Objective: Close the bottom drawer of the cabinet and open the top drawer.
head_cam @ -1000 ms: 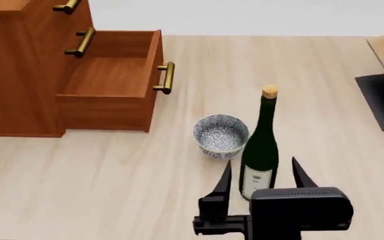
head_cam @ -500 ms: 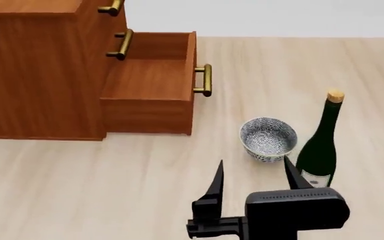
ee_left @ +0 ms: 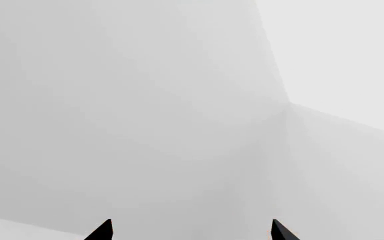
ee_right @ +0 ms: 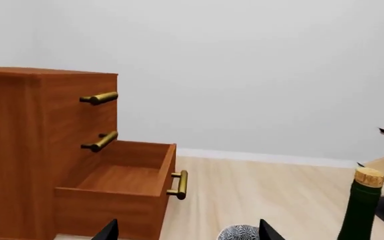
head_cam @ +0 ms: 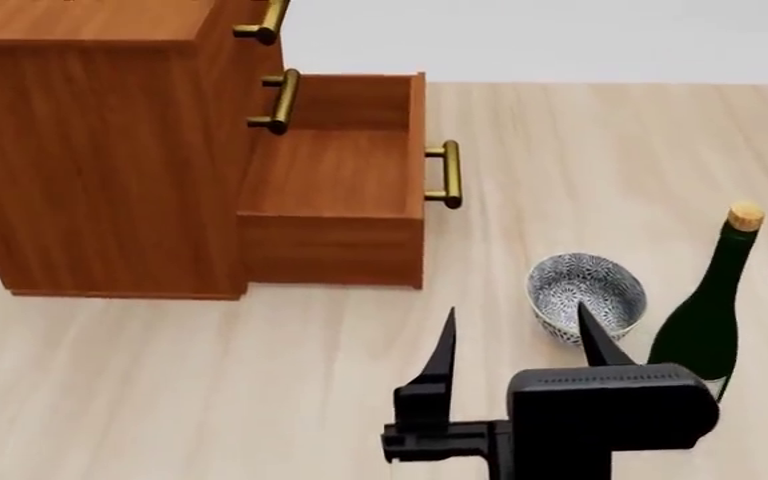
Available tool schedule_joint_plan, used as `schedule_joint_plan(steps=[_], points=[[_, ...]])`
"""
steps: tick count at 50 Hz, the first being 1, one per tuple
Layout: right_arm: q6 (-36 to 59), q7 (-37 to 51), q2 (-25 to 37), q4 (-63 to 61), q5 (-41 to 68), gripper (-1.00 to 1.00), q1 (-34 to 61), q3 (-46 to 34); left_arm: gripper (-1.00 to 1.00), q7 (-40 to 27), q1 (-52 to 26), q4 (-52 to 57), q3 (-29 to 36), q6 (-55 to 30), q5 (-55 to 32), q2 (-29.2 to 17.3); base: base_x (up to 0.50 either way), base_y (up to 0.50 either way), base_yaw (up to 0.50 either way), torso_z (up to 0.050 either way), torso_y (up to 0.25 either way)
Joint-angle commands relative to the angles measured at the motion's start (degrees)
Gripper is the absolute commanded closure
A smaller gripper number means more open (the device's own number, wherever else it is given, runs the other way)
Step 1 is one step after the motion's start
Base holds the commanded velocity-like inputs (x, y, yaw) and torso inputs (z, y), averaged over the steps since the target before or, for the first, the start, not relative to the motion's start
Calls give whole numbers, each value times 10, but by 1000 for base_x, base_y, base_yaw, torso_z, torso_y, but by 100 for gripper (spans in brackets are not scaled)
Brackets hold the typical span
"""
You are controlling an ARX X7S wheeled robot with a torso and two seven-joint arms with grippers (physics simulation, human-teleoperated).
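- Right gripper point(head_cam: 515, 340) jaws spread wide, nothing between them; held low and near, pointing far toward the cabinet, likely staged for a push on the drawer front.
- Left gripper point(ee_left: 190, 232) jaws also spread and empty; only two dark tips visible in left wrist view, facing blank pale wall. Absent from head view, so position relative to the table unknown; presumably parked out of the way.
- Patterned bowl point(head_cam: 586, 297) just far of the right gripper, slightly right; green wine bottle point(head_cam: 706, 312) upright beside it, further right. Both near the straight line to the drawer handle, so a leftward offset probably needed on approach.
- Bottom drawer point(head_cam: 335, 190) pulled well out to the right of the cabinet body, interior bare, brass handle point(head_cam: 447, 174) on its right face. Not yet closed.
- Cabinet point(head_cam: 97, 150) at far left on the pale wood table point(head_cam: 157, 390); middle drawer handle point(head_cam: 277, 101) jutting out above the open drawer.
- Top drawer point(ee_right: 106, 86) appears shut, handle point(ee_right: 99, 98) clear only in right wrist view; clipped at the frame edge in head view.
- Hidden or unclear: cabinet's left side and rear; bottle base behind the gripper body in head view; bowl mostly cut off in right wrist view; pale object at far right there only partly in frame, unidentifiable.
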Motion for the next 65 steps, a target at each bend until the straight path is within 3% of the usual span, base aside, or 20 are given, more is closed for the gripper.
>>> schedule_joint_plan(steps=[1, 6, 17, 25, 32, 49, 59, 62, 65], points=[[12, 5, 2, -5, 11, -100, 6, 5, -100, -3, 2, -2, 5, 5, 0, -4, 102, 23, 0, 0, 0], [19, 8, 4, -12, 13, -100, 7, 5, -100, -16, -11, 9, 6, -19, -6, -18, 97, 12, 0, 0, 0], [18, 14, 7, -13, 10, -100, 7, -2, -100, -1, 5, -14, 10, 19, -1, -7, 97, 12, 0, 0, 0], [18, 16, 10, -13, 12, -100, 9, -4, -100, -22, -10, 5, 13, -16, -5, -25, 97, 77, 0, 0, 0], [11, 17, 12, -5, 10, -100, 11, -8, -100, -3, 4, -20, 16, 24, -1, -12, 98, 100, 0, 0, 0], [6, 17, 12, -2, 30, -100, 13, 2, -100, -29, -5, 8, 21, -12, -6, -31, 105, 138, 0, 0, 0], [12, 18, 12, 4, 40, -100, 21, 5, -100, -10, 7, -17, 25, 26, -2, -21, 146, 111, 0, 0, 0], [12, 18, 12, 4, 43, -100, 20, 6, -100, -31, -3, 10, 25, -10, -9, -36, 161, 52, 0, 0, 0], [11, 19, 13, 4, 44, -100, 20, 6, -100, -13, 10, -13, 27, 26, -1, -22, 165, 30, 0, 0, 0]])
